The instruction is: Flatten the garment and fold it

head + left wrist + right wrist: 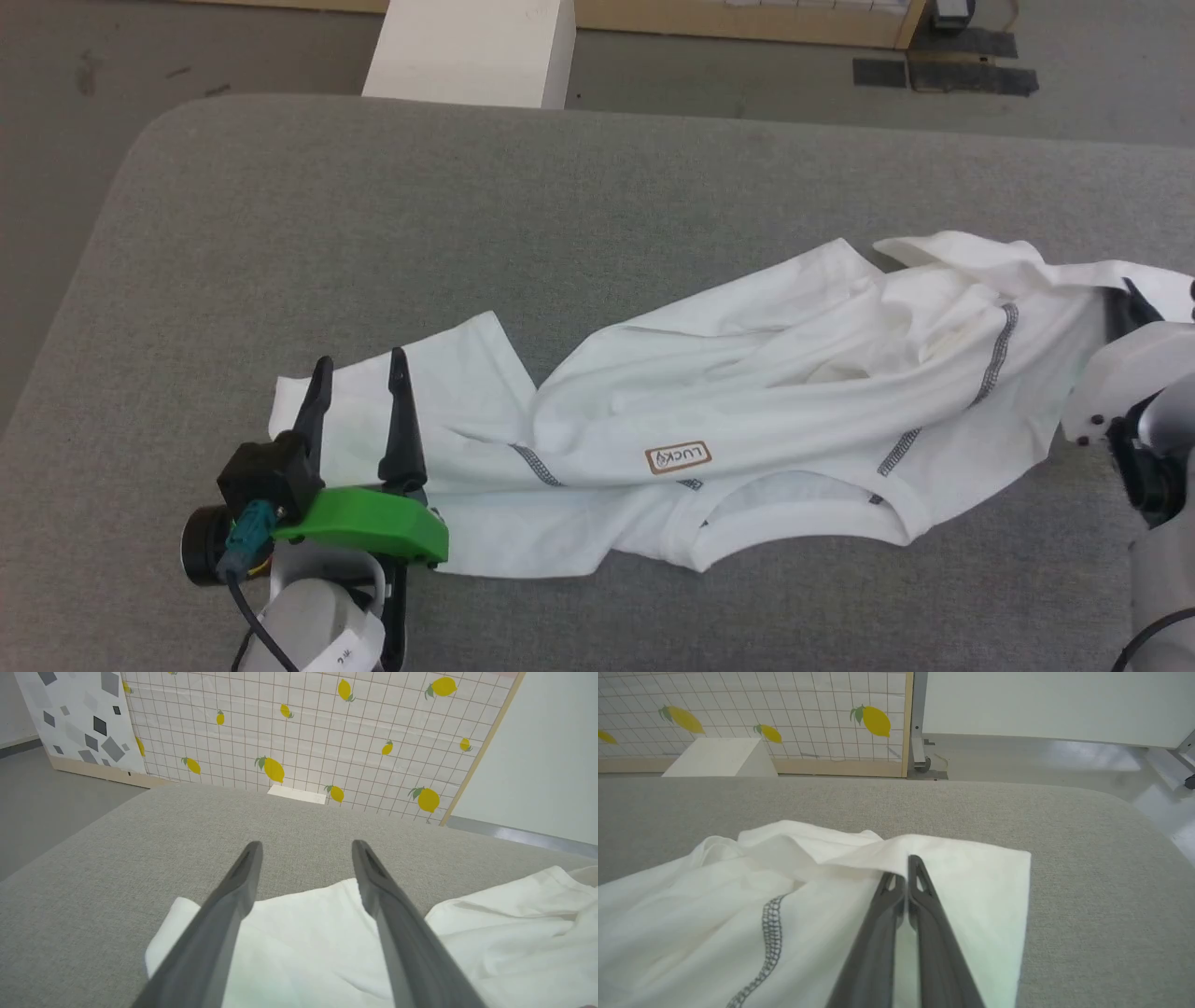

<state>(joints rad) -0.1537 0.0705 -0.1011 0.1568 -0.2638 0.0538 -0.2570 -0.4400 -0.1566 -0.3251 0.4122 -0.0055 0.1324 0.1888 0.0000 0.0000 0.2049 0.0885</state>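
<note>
Lying crumpled on the counter (373,233), the garment (747,392) runs from beneath the open fingers of the left gripper (360,359) to the right gripper (903,872), its fingers closed on a fold; flattening and folding both remain.

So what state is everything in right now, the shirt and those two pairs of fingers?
T-shirt: unfolded, rumpled, stretched across the grey padded table.
Left fingers: open, poised over the shirt's left end, gripping nothing.
Right fingers: shut, apparently pinching the shirt's other end.

Lab set, lemon-print backdrop panel (327,742), grey table (560,233)
</note>
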